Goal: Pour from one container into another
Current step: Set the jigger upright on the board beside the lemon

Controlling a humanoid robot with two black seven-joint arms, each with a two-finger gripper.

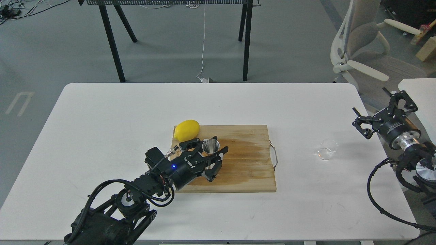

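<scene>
Centrally on the white table (102,112) lies a wooden cutting board (245,163), its metal handle (274,154) on the right-hand short edge. The steel jigger (211,145) is held upright above the board's left part, mouth up, with the lemon (186,130) just beside it, overhanging the board's far left corner. The left gripper (214,156) reaches over the board's left portion with its fingers spread on either side of the jigger, holding it. A darker damp-looking patch covers the middle of the board. The clear glass cup (327,149) sits on bare tabletop well to the right of the board, apart from the handle and short of the table's right edge. The right gripper (385,107) hangs beyond that right edge, fingers spread and holding nothing, well apart from the cup. Wide bare table surface lies along the far side, the left side and the near edge. An office chair (364,51) stands on the floor past the far right corner.
</scene>
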